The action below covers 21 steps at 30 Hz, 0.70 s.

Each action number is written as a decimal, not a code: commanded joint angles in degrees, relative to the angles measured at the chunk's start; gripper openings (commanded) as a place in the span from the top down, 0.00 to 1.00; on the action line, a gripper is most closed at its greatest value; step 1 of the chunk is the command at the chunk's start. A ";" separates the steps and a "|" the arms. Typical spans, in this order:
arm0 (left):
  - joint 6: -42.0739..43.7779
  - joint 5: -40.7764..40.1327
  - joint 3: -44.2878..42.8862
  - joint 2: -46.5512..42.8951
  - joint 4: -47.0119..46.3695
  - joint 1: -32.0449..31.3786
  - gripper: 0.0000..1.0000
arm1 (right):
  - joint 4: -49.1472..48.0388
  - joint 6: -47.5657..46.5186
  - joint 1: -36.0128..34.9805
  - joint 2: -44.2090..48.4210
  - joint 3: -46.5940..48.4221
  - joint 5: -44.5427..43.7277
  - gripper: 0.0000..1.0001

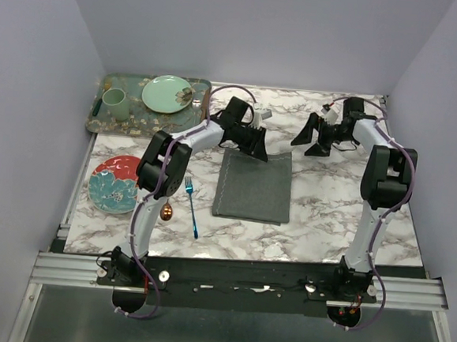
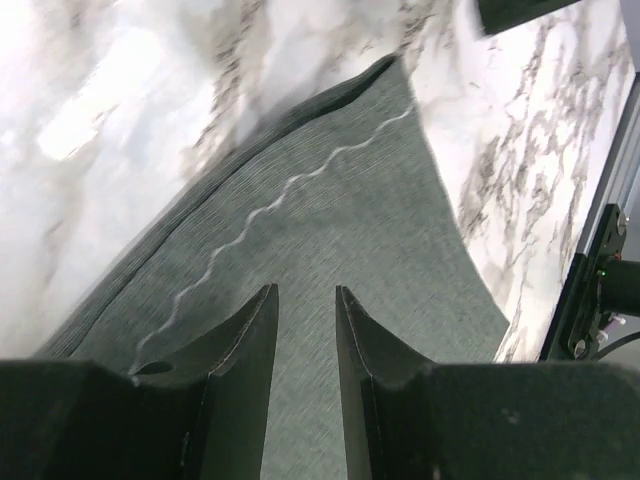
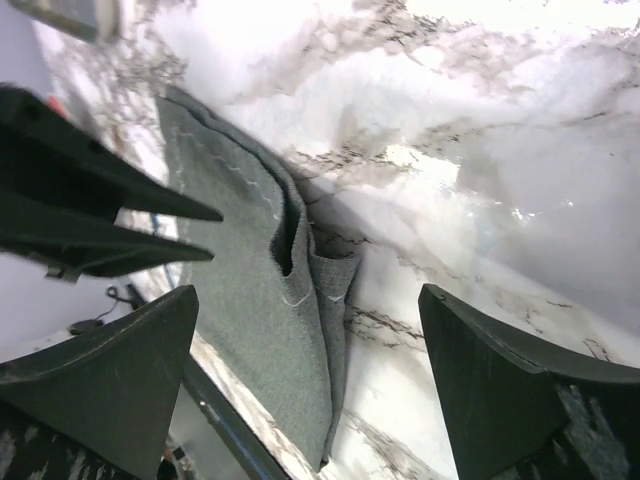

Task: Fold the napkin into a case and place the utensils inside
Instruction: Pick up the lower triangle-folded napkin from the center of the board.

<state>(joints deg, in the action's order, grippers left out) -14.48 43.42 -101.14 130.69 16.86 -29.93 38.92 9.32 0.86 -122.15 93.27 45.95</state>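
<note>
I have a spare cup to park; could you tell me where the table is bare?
Bare marble: between the napkin and the right arm, and along the near edge. Crowded on the left: plate, spoon, fork, tray.

Matt, finely woven grey cloth napkin [image 2: 380, 240] with pale wavy stitching beneath the left gripper [image 2: 305, 292], its fingers [image 2: 245, 350] matt black plastic, table [image 3: 480, 120] glossy, smooth, marble-patterned.

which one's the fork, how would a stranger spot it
On the left side of the marble table sits a red and teal flowered plate. Between it and the folded grey napkin lies a slim fork, tines toward the table's far edge. It alone is bright blue; the spoon beside it is copper.
</note>
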 commanded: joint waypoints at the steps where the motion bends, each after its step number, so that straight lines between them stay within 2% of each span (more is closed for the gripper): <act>1: 3.22 -2.55 1.56 -4.04 4.75 2.51 0.62 | 0.29 0.34 0.54 -2.48 1.82 9.23 0.00; 6: 5.78 -3.51 3.14 -5.35 8.19 3.47 0.62 | 1.68 -0.53 -0.77 -5.29 2.00 10.12 0.02; 10: 5.95 -3.78 5.69 -7.03 8.36 4.62 0.62 | 2.30 -1.24 -0.78 -7.31 2.44 7.58 0.14; 19: 8.59 -4.13 7.62 -9.84 11.00 7.61 0.62 | 4.94 -3.70 -3.85 -11.97 6.21 4.85 0.33; 21: 8.85 -4.22 8.06 -10.45 11.17 8.13 0.62 | 4.85 -4.05 -4.03 -12.06 6.57 5.28 0.44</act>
<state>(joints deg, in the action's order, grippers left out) -7.64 40.45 -94.32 123.92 26.26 -23.20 41.91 7.64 -1.96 -132.05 98.00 52.97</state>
